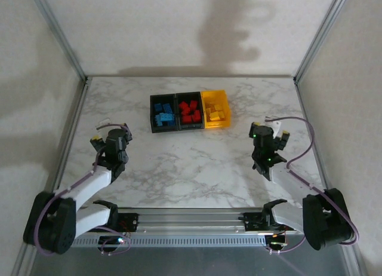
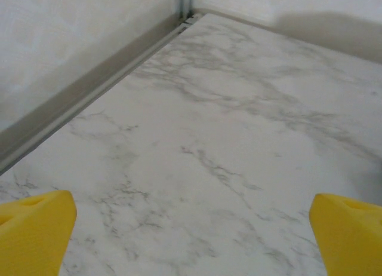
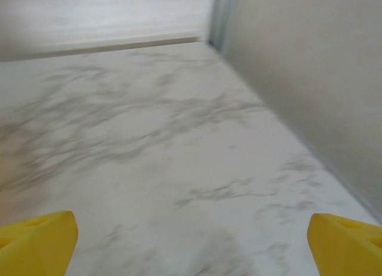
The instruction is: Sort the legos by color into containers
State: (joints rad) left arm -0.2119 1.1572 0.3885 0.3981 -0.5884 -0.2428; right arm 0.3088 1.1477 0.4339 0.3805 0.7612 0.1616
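Observation:
Three containers stand joined in a row at the back middle of the marble table [image 1: 197, 168]. The left black bin [image 1: 163, 113] holds blue legos [image 1: 165, 116], the middle black bin [image 1: 190, 111] holds red legos [image 1: 191, 111], and the yellow bin [image 1: 216, 110] holds yellow legos [image 1: 216, 115]. My left gripper [image 1: 111, 130] hovers at the table's left side, well apart from the bins. Its yellow fingertips [image 2: 36, 234] stand wide open over bare marble, as the left gripper [image 2: 191, 243] shows. My right gripper [image 1: 270, 128] sits at the right side. The right gripper [image 3: 191, 246] is open too, nothing between its fingertips [image 3: 346, 240].
Aluminium frame rails [image 1: 70, 138] and white walls [image 1: 346, 79] bound the table on the left, right and back. The left wall rail [image 2: 89, 91] runs close to my left gripper, and the right wall [image 3: 310, 79] stands close to my right gripper. A metal rail [image 1: 191, 215] crosses the near edge.

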